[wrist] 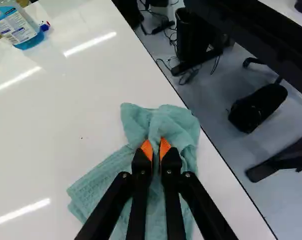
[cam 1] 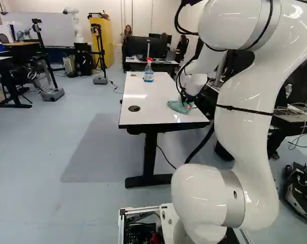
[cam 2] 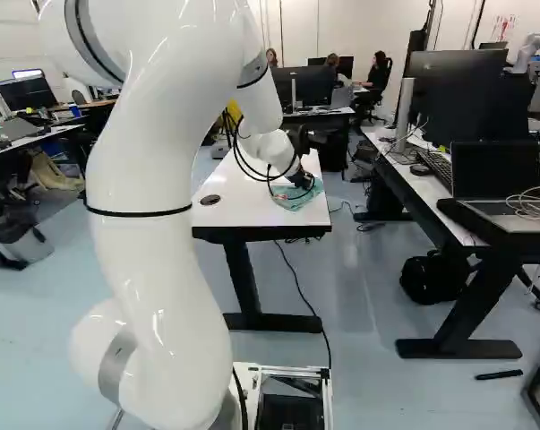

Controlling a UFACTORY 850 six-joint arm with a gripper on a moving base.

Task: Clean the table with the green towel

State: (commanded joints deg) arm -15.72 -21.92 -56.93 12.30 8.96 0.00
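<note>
Fingers (cam 2: 303, 182) pinching green towel (wrist: 113, 180); long axis (roughly) aslant table edge (wrist: 223, 165), one corner (wrist: 78, 195) pointing inward.

White arm (cam 1: 247, 117) arched forward, wrist (cam 1: 196, 83) angled downward, black pincer (cam 2: 303, 182) low, orange pads (wrist: 146, 149) nearly together

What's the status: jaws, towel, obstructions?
Jaws shut on the green towel. Towel bunched on the white table, close to one edge. Spray bottle also on table, apart from towel.

A spray bottle (cam 1: 148, 74) stands upright, an open laptop (cam 2: 497, 172) sits near a keyboard (cam 2: 437, 167), a black bag (cam 2: 433, 279) on the floor (cam 2: 372, 390).
</note>
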